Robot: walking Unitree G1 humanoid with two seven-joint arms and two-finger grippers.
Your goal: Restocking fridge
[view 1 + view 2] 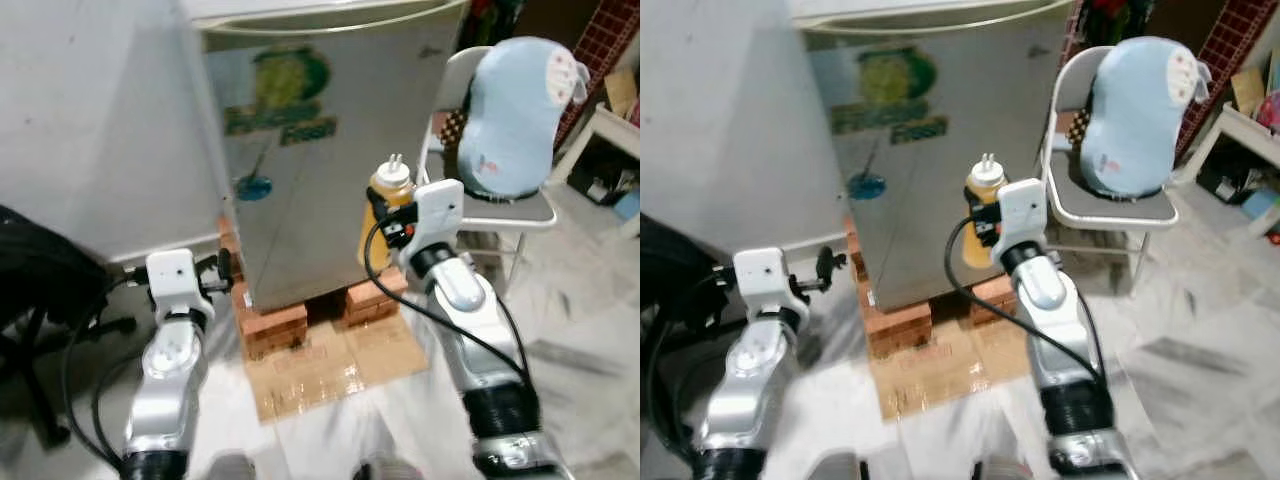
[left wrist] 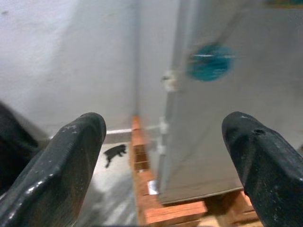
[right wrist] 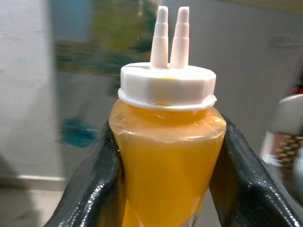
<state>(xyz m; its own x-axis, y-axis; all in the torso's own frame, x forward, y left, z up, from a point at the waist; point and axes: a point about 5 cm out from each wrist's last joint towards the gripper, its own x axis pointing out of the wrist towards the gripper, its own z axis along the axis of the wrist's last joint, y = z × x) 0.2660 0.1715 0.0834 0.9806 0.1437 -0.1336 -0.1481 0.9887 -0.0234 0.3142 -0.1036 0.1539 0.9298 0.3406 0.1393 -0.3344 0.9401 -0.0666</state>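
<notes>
A silver fridge (image 1: 330, 150) with green and blue stickers stands straight ahead with its door closed. My right gripper (image 3: 166, 184) is shut on a squeeze bottle (image 1: 386, 200) of yellow-orange sauce with a white twin-nozzle cap (image 3: 166, 85). The bottle is upright, raised in front of the fridge's right part. My left gripper (image 2: 161, 142) is open and holds nothing. It is low down by the fridge's lower left corner, with its black fingers (image 2: 61, 165) spread wide. The hinge edge of the fridge (image 2: 166, 82) lies between them, farther off.
The fridge rests on red bricks (image 1: 275, 325), with cardboard (image 1: 330, 370) on the floor before it. At the right, a white folding chair (image 1: 520, 215) carries a light-blue bundle (image 1: 515, 115). A black office chair (image 1: 40, 290) stands at left against a white wall (image 1: 90, 120).
</notes>
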